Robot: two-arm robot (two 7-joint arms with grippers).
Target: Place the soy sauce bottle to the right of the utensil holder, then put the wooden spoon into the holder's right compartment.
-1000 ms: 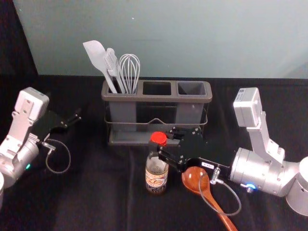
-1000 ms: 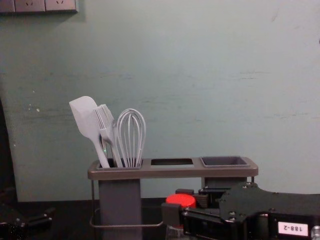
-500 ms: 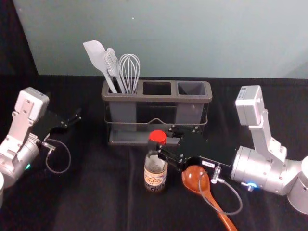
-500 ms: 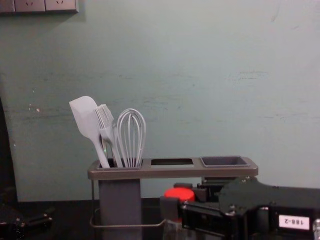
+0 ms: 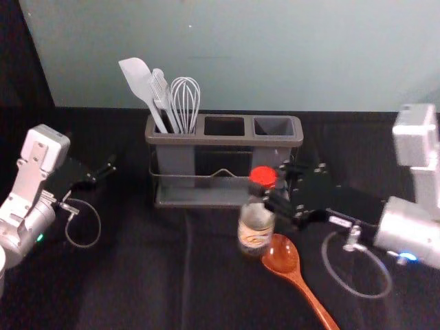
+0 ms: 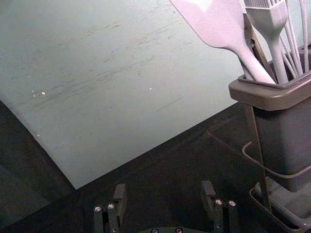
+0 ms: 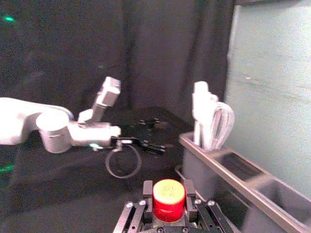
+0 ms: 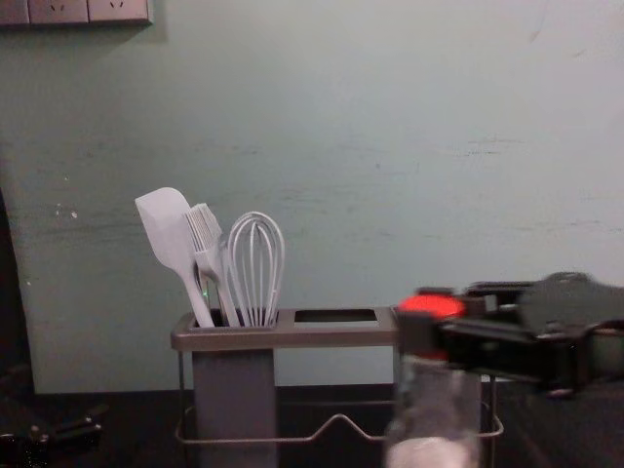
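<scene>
Behind the right pincer [image 5: 275, 181], a grey-brown, rectangular plastic utensil holder [image 5: 218, 140] is standing. Far left of that pincer, the left pincer [image 5: 106, 172] is waiting wide apart, empty. On the right pincer's near side, a glossy reddish-brown wooden spoon [image 5: 282, 256] is lying. Closed around its red cap, the right pincer is gripping a roughly upright, clear glass soy sauce bottle [image 5: 256, 227].

No text or numbers can be read
</scene>
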